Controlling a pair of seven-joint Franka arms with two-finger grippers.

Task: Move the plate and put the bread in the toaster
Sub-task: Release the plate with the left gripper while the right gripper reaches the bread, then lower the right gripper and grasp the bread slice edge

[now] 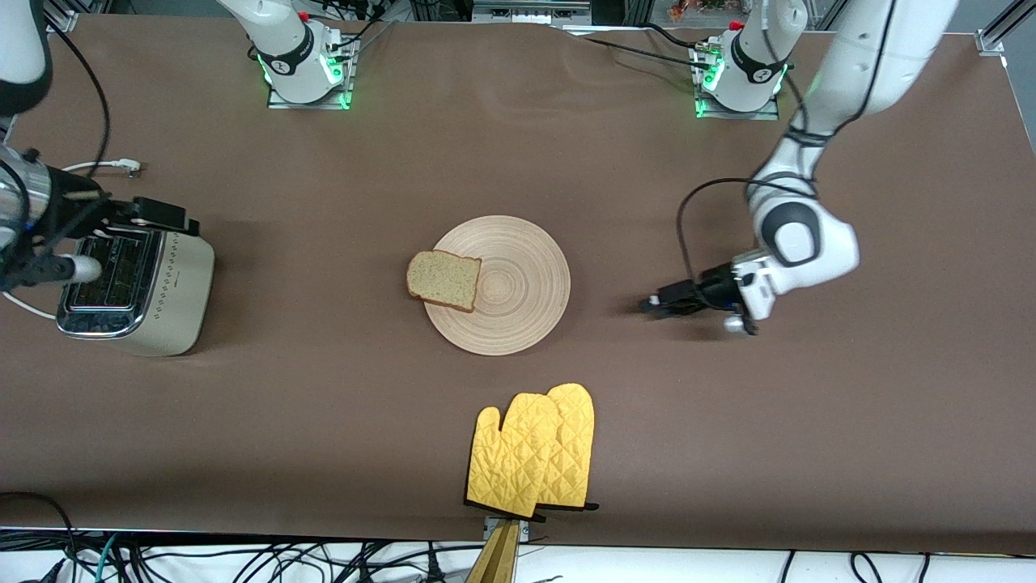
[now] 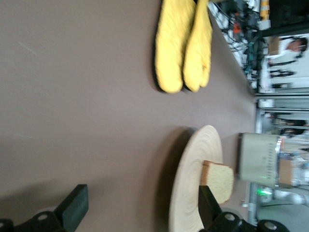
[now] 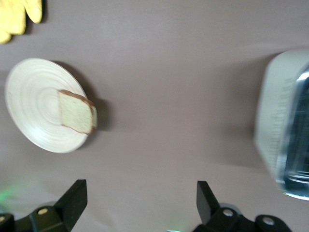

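Plate (image 1: 518, 304), the large round pale-wood one with ring grooves, lay flat on the brown table (image 1: 728, 445), and everything else is placed from it. Toward the right arm's end of the table, well apart from the plate, stood the cream-beige two-slot toaster (image 1: 174, 295) with its chrome top, upright. Nearer to the front camera than the plate, close to the table edge, lay a pair of quilted yellow oven mitts (image 1: 534, 453), one overlapping the other. On the plate's rim toward the toaster rested the single slice of speckled light brown bread (image 1: 443, 279) with darker crust, lying flat and overhanging the edge slightly. The left gripper (image 1: 655, 306) hung low over the table, beside the plate toward the left arm's end, apart from it, its fingers (image 2: 72, 208) spread wide and holding nothing. The right gripper (image 1: 81, 267) hovered over the toaster, fingers (image 3: 72, 203) likewise spread wide and empty.
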